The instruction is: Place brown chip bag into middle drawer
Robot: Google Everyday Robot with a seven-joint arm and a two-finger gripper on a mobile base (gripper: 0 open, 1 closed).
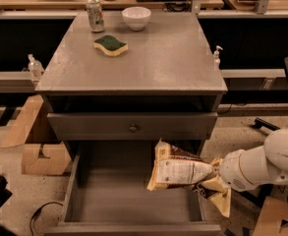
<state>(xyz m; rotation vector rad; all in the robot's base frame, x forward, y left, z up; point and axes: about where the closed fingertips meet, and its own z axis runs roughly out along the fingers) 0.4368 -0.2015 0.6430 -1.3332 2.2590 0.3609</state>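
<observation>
Over the drawer's (115,201) right side, the arm (267,163) reaches in low from the right, roughly level. The gripper (214,174) clamps the bag's (179,171) right end, and the bag is airborne above the floor.

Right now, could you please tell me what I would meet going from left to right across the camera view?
Clear bottle, soda can, green-yellow sponge, white bowl, brown chip bag, then the gripper at the bag's right end.

middle drawer (119,200) floor: bare, open above | right wall: brown chip bag (175,171) in jaws overhangs | rear: under drawer front (173,127)
</observation>
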